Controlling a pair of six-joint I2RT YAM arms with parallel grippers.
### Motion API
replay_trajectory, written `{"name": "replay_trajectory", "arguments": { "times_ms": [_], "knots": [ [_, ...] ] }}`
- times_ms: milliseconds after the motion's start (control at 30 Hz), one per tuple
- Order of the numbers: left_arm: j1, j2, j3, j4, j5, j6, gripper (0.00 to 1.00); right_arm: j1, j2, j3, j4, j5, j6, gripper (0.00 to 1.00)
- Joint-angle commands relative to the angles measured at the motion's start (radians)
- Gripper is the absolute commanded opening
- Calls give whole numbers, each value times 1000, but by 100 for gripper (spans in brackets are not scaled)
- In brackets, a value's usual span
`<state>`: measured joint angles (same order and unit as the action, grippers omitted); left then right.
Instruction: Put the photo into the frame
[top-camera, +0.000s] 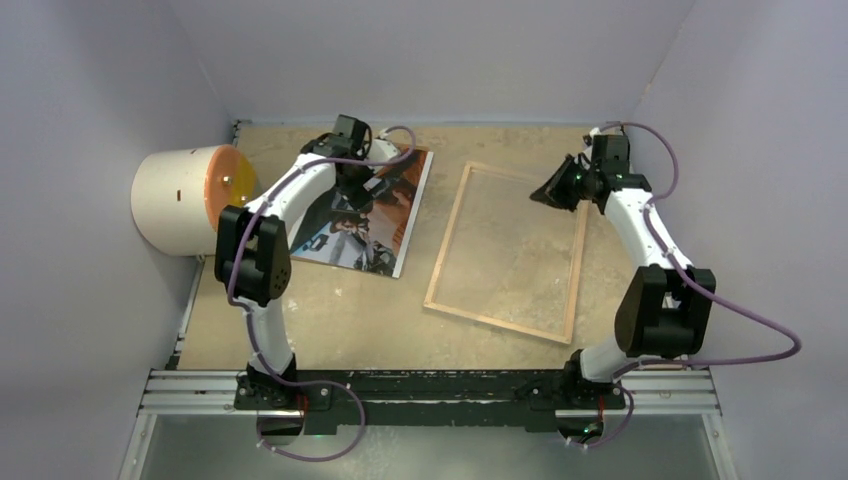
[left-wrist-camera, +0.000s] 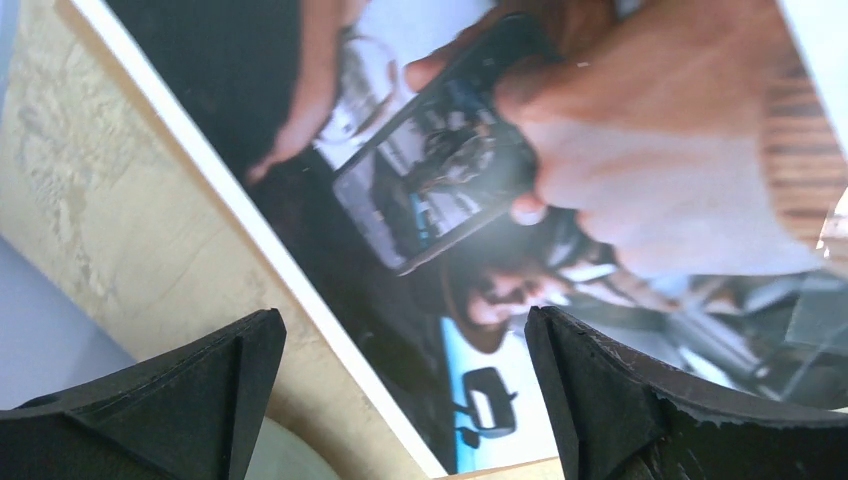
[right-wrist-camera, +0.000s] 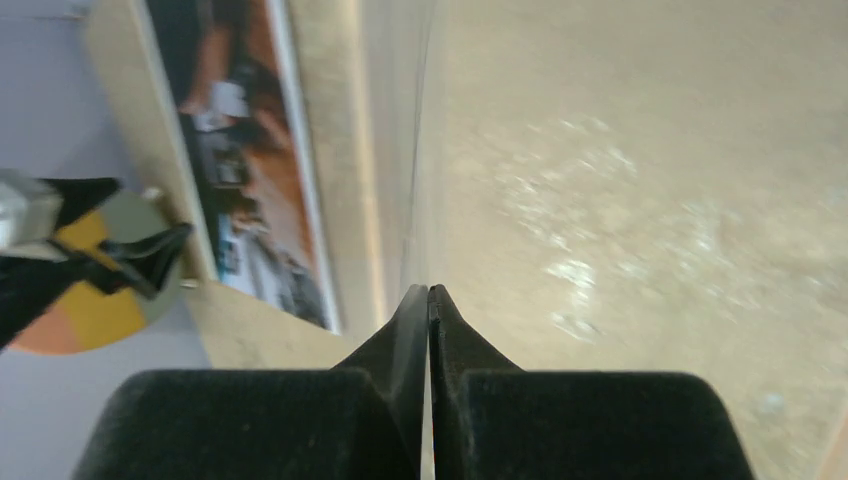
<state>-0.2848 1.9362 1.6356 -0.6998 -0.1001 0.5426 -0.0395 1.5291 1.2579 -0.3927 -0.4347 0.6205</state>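
Top: photo (top-camera: 397, 200) glossy print, flat, far-left on counter (top-camera: 330, 310); frame (top-camera: 447, 242) thin wood-brown rim w/ clear pane, just right of it, apart.
L wrist: left claw (left-wrist-camera: 400, 400) wide open above photo's white border, empty.
R wrist: right claw (right-wrist-camera: 428, 300) pressed shut; grip unclear.
Room: grainy tan counter, lilac walls (top-camera: 80, 80).
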Motion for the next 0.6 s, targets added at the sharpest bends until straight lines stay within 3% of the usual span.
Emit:
{"name": "replay_trajectory", "arguments": {
  "times_ms": [0,167,367,467,533,567],
  "knots": [
    [-43,4,-5,-8,3,14,100,-5,12,-14,-137,66,-154,0],
    [-81,23,-22,48,9,24,100,-8,129,49,-170,105,-195,3],
    [-102,77,-57,108,-7,48,100,-10,187,78,-146,263,-151,61],
    [-110,93,-79,125,-11,51,100,-10,170,76,-136,310,-120,78],
    [-111,90,-96,138,-6,51,100,-10,135,48,-122,330,-97,97],
    [-112,86,-105,142,-1,52,100,-10,116,28,-119,332,-84,99]
  ]
}}
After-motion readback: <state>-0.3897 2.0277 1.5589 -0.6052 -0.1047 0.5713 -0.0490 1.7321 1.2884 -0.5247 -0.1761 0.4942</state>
